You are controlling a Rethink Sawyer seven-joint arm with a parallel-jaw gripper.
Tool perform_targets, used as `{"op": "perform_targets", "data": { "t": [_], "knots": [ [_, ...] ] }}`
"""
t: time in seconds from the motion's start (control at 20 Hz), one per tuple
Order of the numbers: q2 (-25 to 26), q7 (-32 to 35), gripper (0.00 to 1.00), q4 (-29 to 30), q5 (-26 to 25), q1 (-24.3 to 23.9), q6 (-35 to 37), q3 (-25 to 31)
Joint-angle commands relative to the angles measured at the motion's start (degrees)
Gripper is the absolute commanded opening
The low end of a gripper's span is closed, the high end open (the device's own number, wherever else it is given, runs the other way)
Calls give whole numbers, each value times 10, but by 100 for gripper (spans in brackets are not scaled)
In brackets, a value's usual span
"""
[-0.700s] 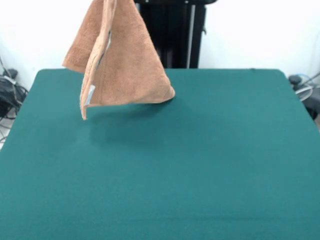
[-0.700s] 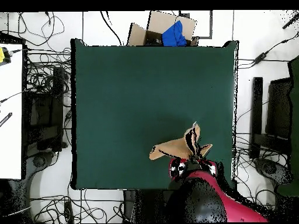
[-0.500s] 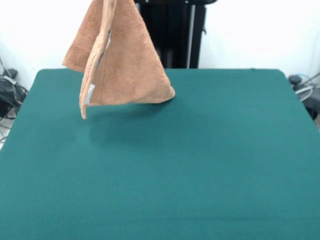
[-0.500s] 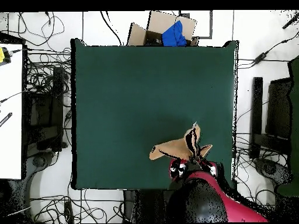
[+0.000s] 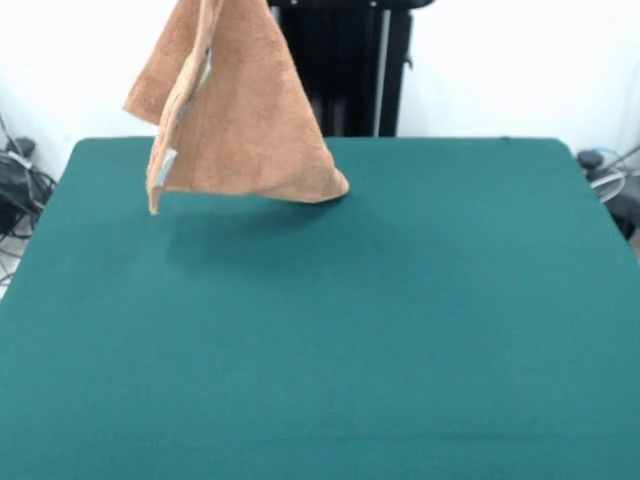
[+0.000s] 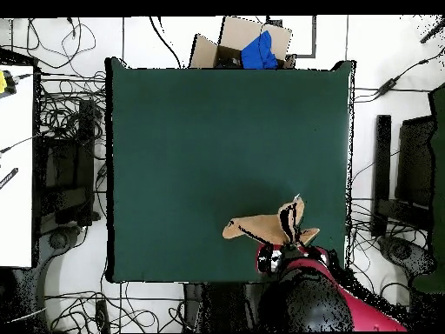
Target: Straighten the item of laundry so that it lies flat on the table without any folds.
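The item of laundry (image 5: 245, 130), a peach-orange towel, hangs folded in the air over the far left part of the table (image 5: 400, 320). Its top runs out of the front view. Its lower right corner touches or nearly touches the green top, and a white tag (image 5: 163, 168) shows on the left hanging edge. In the overhead view the towel (image 6: 261, 228) spreads out from under the red and black arm near the table's (image 6: 217, 139) bottom edge. My gripper (image 6: 291, 252) is mostly hidden under the arm there and is shut on the towel's top.
A black column (image 5: 345, 70) stands behind the table. Cables (image 5: 15, 190) lie off the left side. A cardboard box with something blue in it (image 6: 248, 48) sits past the table's top edge in the overhead view, and a white desk (image 6: 16, 165) stands at left.
The towel's free left corner has swung up and to the left in the front view. In the overhead view the arm has shifted slightly right.
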Motion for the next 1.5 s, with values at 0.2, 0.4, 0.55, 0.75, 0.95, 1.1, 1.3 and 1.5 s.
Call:
{"op": "perform_targets", "data": {
  "t": [0.2, 0.4, 0.55, 0.75, 0.95, 1.1, 1.3, 1.5],
  "knots": [
    [52, 8, 0, -70, 19, -21, 84, 25],
    [77, 1, 0, -94, 18, -30, 88, 32],
    [90, -4, 0, -117, 17, -35, 103, 37],
    [104, -9, 0, -151, 10, -39, 127, 42],
    [112, 2, 0, -176, 3, -33, 144, 43],
    [111, 7, 0, -178, 0, -26, 147, 37],
    [112, 24, 0, -165, 4, -13, 125, 31],
    [121, 39, 0, -151, 6, -4, 96, 27]
  ]
}}
